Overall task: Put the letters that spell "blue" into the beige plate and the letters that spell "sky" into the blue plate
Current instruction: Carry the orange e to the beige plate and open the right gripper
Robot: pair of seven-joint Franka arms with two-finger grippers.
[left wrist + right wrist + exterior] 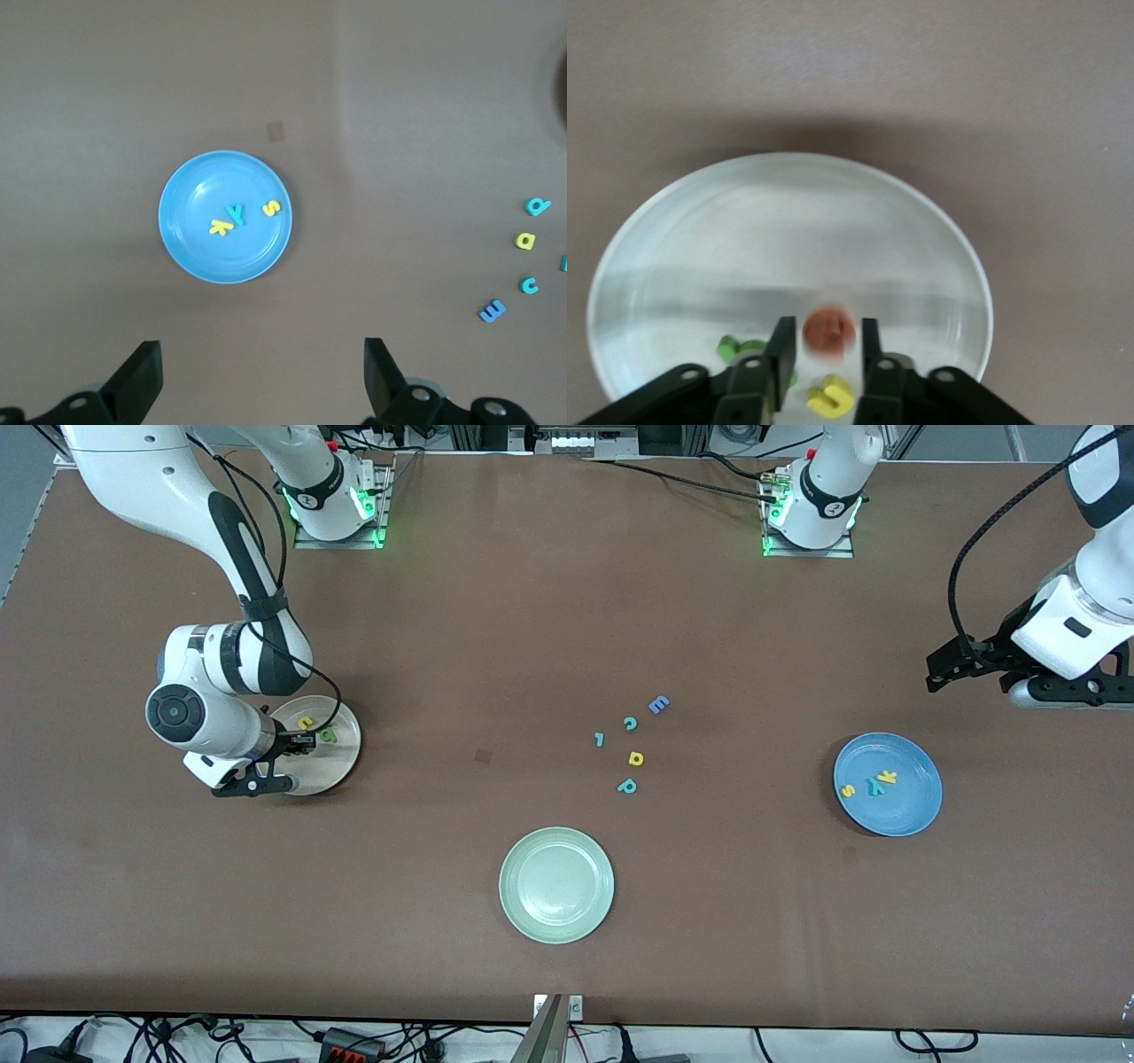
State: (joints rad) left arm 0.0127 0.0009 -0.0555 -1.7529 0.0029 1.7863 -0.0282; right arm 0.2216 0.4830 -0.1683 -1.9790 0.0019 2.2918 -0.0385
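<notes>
right gripper (824,341): over the beige plate (788,230), jaws just loosening around the orange e (829,332)
left gripper (261,372): waiting, wide open, empty
risk: I'd worry the e sticks to a pad — then bounces out

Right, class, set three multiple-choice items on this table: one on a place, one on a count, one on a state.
1. The yellow s, yellow k and teal y lie:
A in the blue plate
B in the pale green plate
C on the bare table

2. The loose letters on the table's middle number:
A three
B five
C eight

3. The left gripper has its fingers:
A shut on a letter
B shut on a plate's rim
C wide open, empty

Answers: 1 A, all three show inside the blue rim; 2 B, five lie together; 3 C, the fingers stand far apart with nothing between them.
</notes>
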